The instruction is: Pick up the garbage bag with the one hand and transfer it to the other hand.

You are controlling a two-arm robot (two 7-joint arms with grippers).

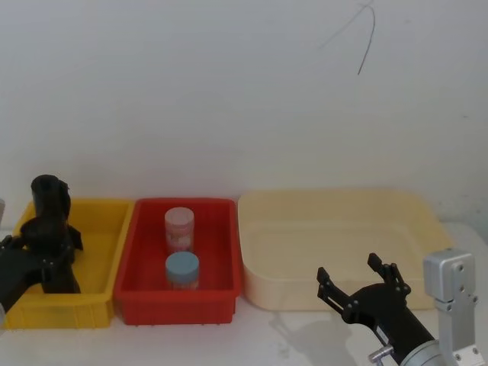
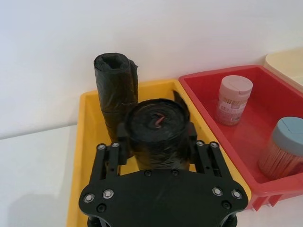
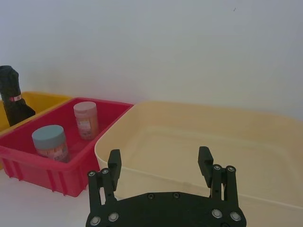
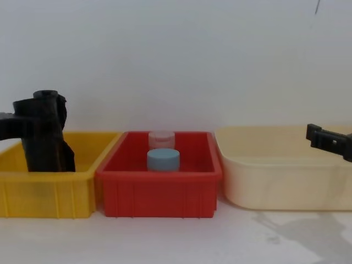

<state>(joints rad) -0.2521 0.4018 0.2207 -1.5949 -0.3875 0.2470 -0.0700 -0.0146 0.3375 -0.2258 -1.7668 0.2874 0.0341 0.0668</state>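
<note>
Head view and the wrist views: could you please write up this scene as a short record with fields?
Left gripper: closing on the near garbage bag roll, in the yellow bin
Second roll: upright behind it, same bin
Red bin: pink-lidded jar, blue-lidded jar
Right gripper: open, at the cream tray front edge

Crinkly glossy plastic garbage bag (image 2: pixel 158 124); smooth plastic yellow bin (image 2: pixel 87 142).
</note>
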